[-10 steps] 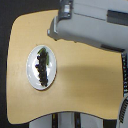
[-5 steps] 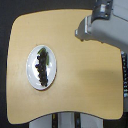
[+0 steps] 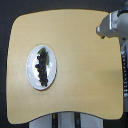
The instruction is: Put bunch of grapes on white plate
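Bunch of grapes: the bunch of grapes (image 3: 43,67) lies on the white plate, a long narrow cluster of dark purple-black fruit running from the plate's upper part down to its lower part, tilted slightly so the top end leans toward the exterior view's left. A small green patch shows at the upper end.

White plate: the white plate (image 3: 31,70) sits flat on the worktop, well toward the exterior view's left and about midway between the top and bottom edges. Its pale rim shows all round the grapes, broader on the exterior view's left side.

Fit: the cluster stays inside the plate's outline and is shorter than the plate is long; no grape is seen on the bare wood.

Worktop: the worktop (image 3: 82,75) is light tan wood with rounded corners, filling most of the view against a dark surround.

Gripper: the gripper (image 3: 103,31) is a blurred grey shape at the upper corner on the exterior view's right, over the worktop's edge and well apart from the plate. Whether its fingers are apart or together cannot be told from this blur. Nothing can be made out in it.

Arm: the grey arm (image 3: 118,21) runs off the frame at the top on the exterior view's right.

Right margin: a dark strip with small pale marks (image 3: 124,75) runs down beside the worktop's edge on the exterior view's right.
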You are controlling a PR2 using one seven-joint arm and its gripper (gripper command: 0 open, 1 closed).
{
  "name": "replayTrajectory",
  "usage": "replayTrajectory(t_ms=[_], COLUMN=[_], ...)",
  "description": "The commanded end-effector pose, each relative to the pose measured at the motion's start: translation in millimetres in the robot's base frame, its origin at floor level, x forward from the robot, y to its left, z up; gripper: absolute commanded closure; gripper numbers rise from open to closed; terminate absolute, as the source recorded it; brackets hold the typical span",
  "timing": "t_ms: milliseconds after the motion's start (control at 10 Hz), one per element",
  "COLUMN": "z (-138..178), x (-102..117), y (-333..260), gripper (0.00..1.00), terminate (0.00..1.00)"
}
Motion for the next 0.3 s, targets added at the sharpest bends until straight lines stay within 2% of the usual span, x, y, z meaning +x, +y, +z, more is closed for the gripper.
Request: replayTrajectory(t_ms=[0, 100, 200], z=[2.9, 1.5, -2.0], x=[24.6, 24.9, 20.7], y=[-61.7, -64.3, -67.0], gripper=[0.0, 0.0, 0.0], terminate=[0.0, 0.0, 1.0])
